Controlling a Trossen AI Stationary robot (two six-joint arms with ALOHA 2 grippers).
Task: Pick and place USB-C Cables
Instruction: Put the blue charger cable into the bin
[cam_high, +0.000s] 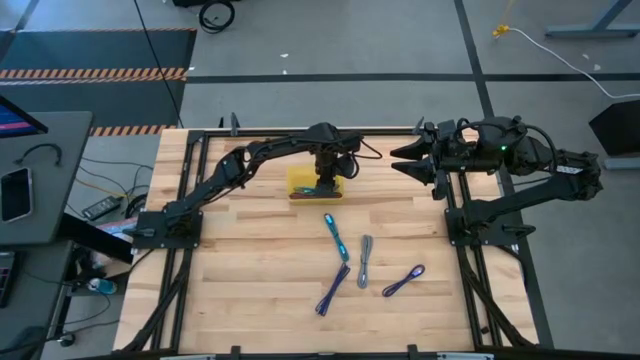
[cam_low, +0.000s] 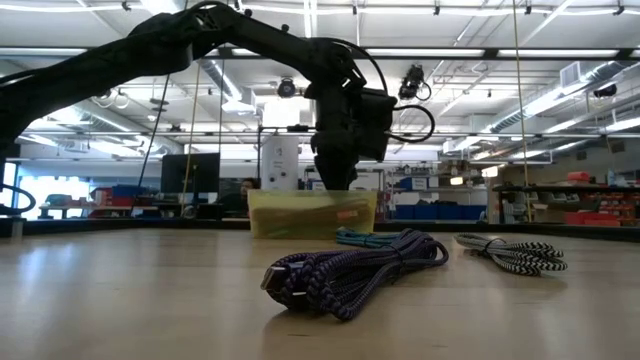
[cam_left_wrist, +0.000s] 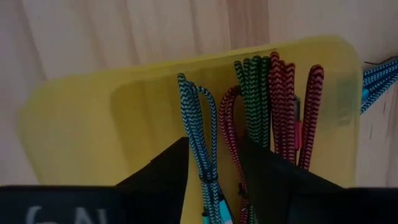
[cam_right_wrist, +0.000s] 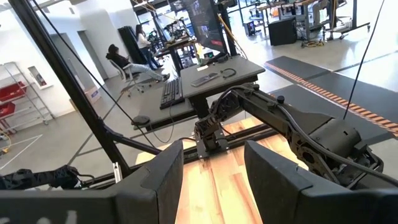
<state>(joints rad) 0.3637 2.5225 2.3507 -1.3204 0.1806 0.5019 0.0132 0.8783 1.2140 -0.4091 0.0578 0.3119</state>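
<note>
While the left gripper (cam_left_wrist: 213, 180) hangs low over the yellow tray (cam_high: 300, 181) at the table's twelve o'clock edge, its fingers (cam_left_wrist: 163, 173) stand parted around a teal cable (cam_left_wrist: 200, 140) lying in the tray beside green (cam_left_wrist: 254, 99) and maroon (cam_left_wrist: 287, 106) bundles. Four more cables wait loose at six o'clock of the tray: a teal one (cam_high: 335, 236), a grey one (cam_high: 365, 260) and two purple ones (cam_high: 332, 289) (cam_high: 403, 281). The right gripper (cam_high: 408, 160) idles at three o'clock, fingers apart, empty.

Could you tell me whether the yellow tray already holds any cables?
Yes, not empty: the left wrist view shows a teal cable, a green one and maroon ones inside the yellow tray.
</note>
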